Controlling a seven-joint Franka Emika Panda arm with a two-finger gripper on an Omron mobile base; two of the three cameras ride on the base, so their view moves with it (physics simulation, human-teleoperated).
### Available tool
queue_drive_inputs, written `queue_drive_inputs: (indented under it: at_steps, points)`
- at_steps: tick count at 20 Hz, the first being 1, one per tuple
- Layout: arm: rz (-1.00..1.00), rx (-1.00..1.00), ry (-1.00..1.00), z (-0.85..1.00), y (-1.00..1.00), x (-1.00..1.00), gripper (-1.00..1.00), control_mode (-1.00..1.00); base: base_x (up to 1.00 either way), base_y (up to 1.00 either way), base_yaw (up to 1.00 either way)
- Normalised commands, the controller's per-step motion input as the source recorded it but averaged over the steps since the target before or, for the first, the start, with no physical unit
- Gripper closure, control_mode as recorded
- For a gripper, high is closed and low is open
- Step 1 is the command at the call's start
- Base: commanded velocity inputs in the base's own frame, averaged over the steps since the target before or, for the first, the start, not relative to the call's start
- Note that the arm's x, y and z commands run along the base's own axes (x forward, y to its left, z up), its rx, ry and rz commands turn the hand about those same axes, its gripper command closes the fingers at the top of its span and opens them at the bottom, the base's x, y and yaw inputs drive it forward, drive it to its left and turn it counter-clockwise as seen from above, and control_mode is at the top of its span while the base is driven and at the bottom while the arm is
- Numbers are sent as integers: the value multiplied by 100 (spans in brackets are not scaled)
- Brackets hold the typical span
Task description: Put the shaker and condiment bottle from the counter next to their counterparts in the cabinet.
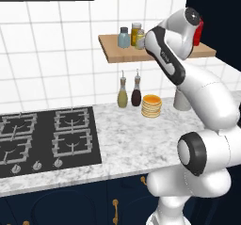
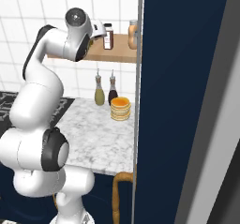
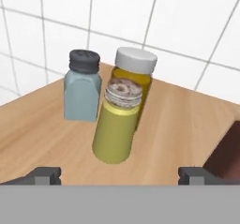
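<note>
We are holding our pincer [image 3: 120, 174] wide apart, gripping nothing. The shaker [image 3: 116, 124] is standing on the shelf [image 3: 42, 134] just ahead, centred between the fingertips [image 3: 44, 174], clear of both.

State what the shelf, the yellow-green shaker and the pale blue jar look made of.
Shelf: light wood, matte, faint grain. Shaker: likely smooth plastic or glass body, with a grey ridged cap that looks metal. Pale blue jar: opaque, probably plastic or ceramic, with a dark perforated cap.
</note>
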Motion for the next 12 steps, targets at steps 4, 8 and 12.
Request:
queue_drive_inputs:
  at_steps: [4, 8, 12]
  points:
    - [-1, 11, -3, 9, -19, -61, -100, -100, 0, 0, 0]
    - [0, 13, -6, 20, -13, -73, -100, -100, 0, 0, 0]
    - [-1, 13, -7, 10, -14, -90, -100, -100, 0, 0, 0]
